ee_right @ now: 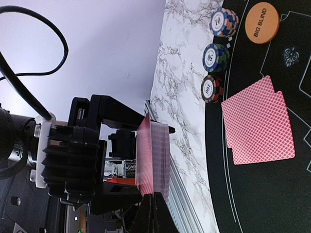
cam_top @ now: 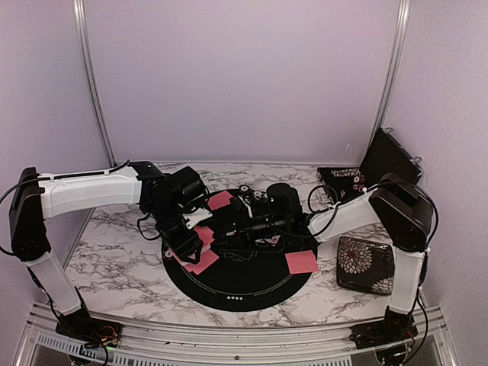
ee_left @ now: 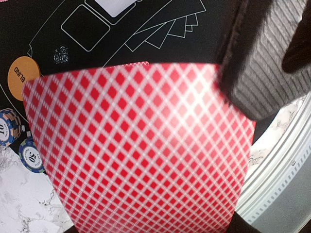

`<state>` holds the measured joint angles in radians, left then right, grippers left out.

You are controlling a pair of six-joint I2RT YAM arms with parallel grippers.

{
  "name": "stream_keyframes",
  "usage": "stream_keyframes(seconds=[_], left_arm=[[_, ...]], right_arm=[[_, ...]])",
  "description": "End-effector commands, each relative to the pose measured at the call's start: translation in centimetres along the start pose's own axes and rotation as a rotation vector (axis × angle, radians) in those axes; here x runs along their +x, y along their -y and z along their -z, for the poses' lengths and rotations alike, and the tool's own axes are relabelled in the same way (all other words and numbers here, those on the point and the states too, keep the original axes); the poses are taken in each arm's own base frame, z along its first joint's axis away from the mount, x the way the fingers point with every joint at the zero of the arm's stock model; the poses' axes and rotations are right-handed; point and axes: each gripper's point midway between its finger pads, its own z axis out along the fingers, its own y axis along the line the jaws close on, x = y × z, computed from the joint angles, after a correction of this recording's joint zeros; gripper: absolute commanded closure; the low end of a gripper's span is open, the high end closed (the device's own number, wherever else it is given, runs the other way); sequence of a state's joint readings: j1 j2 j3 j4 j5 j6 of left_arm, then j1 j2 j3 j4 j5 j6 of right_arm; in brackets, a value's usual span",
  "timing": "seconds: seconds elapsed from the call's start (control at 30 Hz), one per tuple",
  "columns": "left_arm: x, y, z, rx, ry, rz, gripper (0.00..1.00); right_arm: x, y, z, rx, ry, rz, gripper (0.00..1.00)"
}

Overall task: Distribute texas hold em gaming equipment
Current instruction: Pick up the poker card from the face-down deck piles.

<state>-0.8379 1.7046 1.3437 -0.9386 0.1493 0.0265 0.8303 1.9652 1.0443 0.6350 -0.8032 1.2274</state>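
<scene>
Right claw (ee_right: 153, 216) is squeezed fully shut at the near edge of the deck (ee_right: 154, 155). It stands edge-on straight ahead, gripped across its thickness by the left claw (cam_top: 187, 229) above the mat (cam_top: 236, 293). I can't tell whether those tips nip one card; the deck blocks the left wrist view.

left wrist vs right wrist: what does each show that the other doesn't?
Left wrist only: the deck back-on, fanned card outlines printed on the mat. Right wrist only: left claw clamping that deck edge-on, two dealt cards, the 100 chip stack. Both: orange blind button, 10 chip stack and 50 chip stack.
</scene>
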Motion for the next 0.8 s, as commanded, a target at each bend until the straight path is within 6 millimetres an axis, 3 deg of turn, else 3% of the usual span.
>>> stream_keyframes(seconds=[0.0, 0.77], left_arm=[[-0.4, 0.3, 1.2, 0.01, 0.046, -0.009, 0.45], [-0.3, 0.3, 1.3, 0.009, 0.052, -0.008, 0.45]], right_arm=[[-0.9, -1.3, 1.1, -0.038, 0.014, 0.028, 1.0], [-2.8, -1.2, 5.8, -0.056, 0.013, 0.084, 1.0]])
